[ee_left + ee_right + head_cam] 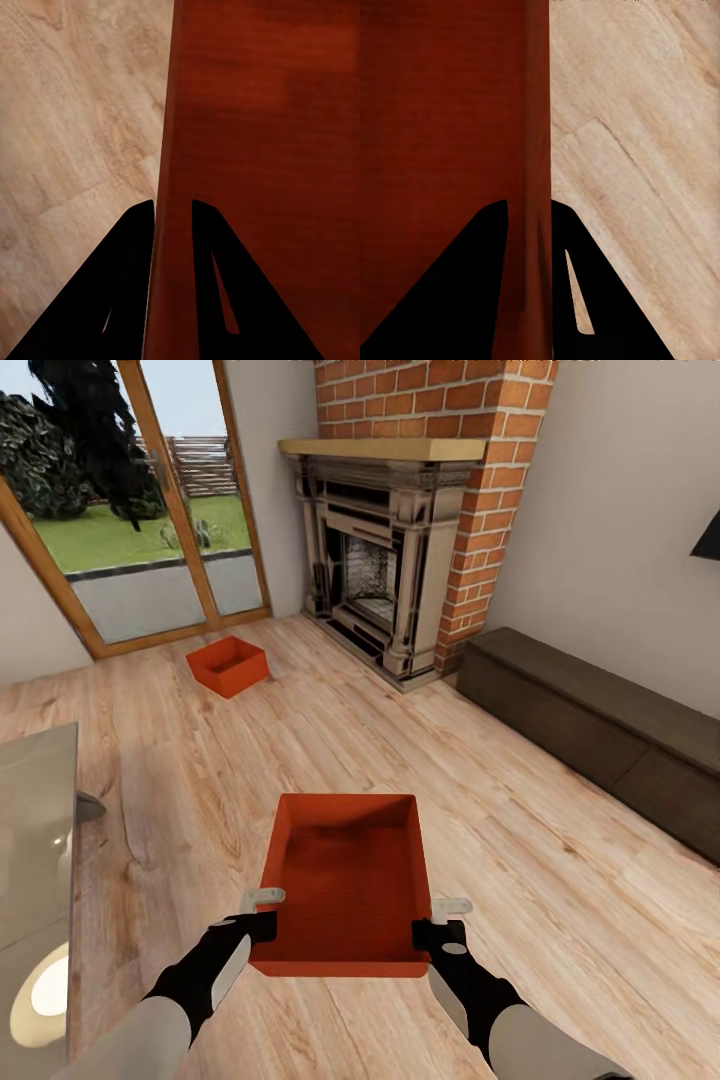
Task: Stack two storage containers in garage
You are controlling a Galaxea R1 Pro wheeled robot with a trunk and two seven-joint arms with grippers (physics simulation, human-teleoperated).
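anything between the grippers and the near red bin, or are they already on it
Nothing stands between them. The left gripper straddles the near storage container's left wall and the right gripper its right wall; each wrist view shows a wall between the fingers. The garage isn't in sight.

Glass table point(35, 840) cut off left.

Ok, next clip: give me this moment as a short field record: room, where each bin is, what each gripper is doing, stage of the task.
room: living room, wood plank floor, brick fireplace, glass doors
near container: held in front of the robot by both side walls
far container: on the floor near the glass doors
left gripper: jaws astride the left wall
right gripper: jaws astride the right wall
stage: first bin gripped, none in the garage yet
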